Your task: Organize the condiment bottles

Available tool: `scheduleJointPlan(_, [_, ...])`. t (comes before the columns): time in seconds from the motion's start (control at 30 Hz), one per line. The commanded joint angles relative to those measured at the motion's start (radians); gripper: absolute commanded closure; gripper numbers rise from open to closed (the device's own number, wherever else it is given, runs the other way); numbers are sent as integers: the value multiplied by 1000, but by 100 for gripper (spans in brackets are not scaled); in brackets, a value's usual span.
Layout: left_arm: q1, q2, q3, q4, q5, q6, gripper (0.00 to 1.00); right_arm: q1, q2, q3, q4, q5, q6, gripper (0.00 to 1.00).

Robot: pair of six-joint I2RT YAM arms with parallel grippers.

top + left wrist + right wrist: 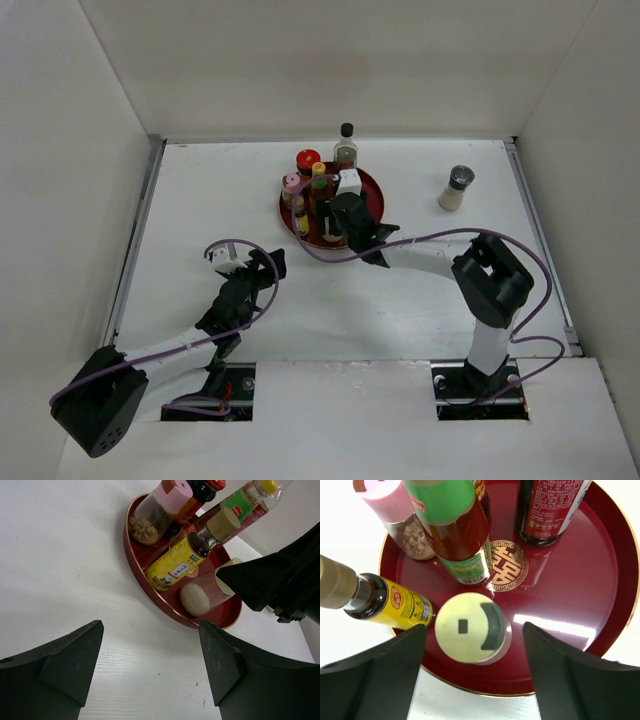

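Note:
A round red plate [372, 190] holds most of the condiment bottles. On it stand the red-capped bottle [307, 158], the yellow-capped bottle [319, 170], the pink-capped jar [291, 183] and the tall black-capped clear bottle [346, 143]. A grey-capped shaker [457, 188] stands alone on the table to the right. My right gripper [475, 628] is open above the plate's near side, one finger on each side of the cream-capped jar [465, 625], not touching it. A yellow-labelled bottle [390, 601] stands beside it. My left gripper [151, 630] is open and empty over bare table, short of the plate [150, 587].
White walls enclose the table on the left, back and right. The right arm [440, 262] reaches across the table's middle toward the plate. The right gripper's black body [280, 580] shows at the right of the left wrist view.

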Motion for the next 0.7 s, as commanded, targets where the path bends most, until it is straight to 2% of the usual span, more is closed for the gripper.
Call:
scheduleJointPlan(0.0, [4, 5, 13, 55, 12, -7, 24, 8, -93, 5, 42, 13, 7, 11])
scheduleJointPlan(0.1, [1, -9, 8, 55, 6, -7, 24, -18, -198, -60, 51, 13, 5, 7])
scheduleJointPlan(0.2, [-1, -1, 11, 55, 13, -8, 24, -105, -277, -130, 64, 10, 4, 6])
scheduleJointPlan(0.3, [-10, -12, 10, 55, 10, -10, 24, -238, -353, -191, 56, 39, -8, 5])
scheduleJointPlan(0.4, [-11, 10, 14, 56, 15, -10, 24, -387, -403, -203, 38, 131, -18, 1])
scheduleJointPlan(0.53, [-19, 17, 17, 61, 12, -10, 24, -574, -319, -106, -57, 191, -48, 0])
scheduleJointPlan(0.67, [-10, 14, 14, 62, 18, -10, 24, -654, -191, 17, -142, 119, -53, 0])
